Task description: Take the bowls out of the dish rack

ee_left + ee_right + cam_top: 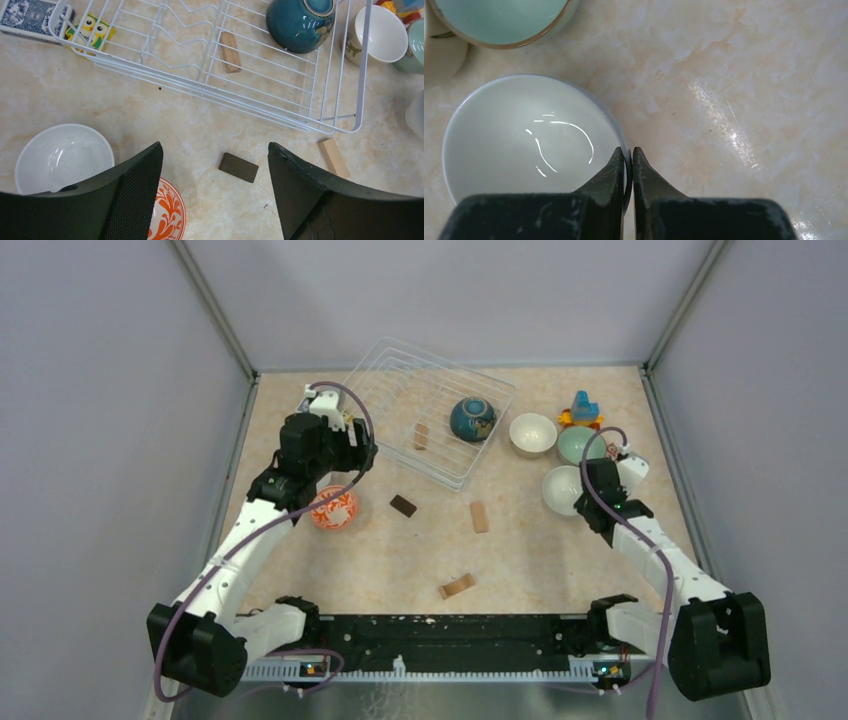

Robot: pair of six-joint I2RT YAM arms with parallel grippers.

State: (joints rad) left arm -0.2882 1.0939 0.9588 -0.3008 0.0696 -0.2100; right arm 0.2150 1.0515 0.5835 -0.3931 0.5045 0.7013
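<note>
The white wire dish rack (400, 380) stands at the back, also in the left wrist view (280, 107). A dark blue bowl (472, 418) lies overturned in its right part (299, 22). On the table to its right are a cream bowl (532, 434), a mint bowl (578, 445) and a white bowl (560, 490). My right gripper (630, 150) is shut on the white bowl's (524, 145) right rim. My left gripper (215, 150) is open and empty above the table, between an orange-patterned bowl (167, 215) and the rack. Another white bowl (62, 157) sits left of it.
Wooden blocks lie in the rack (421, 436) and on the table (479, 516) (457, 586). A dark block (238, 167) lies to the near right of my left gripper. A colourful toy (582, 410) stands behind the mint bowl. A card box (25, 15) and an owl card (92, 30) lie by the rack's near left corner.
</note>
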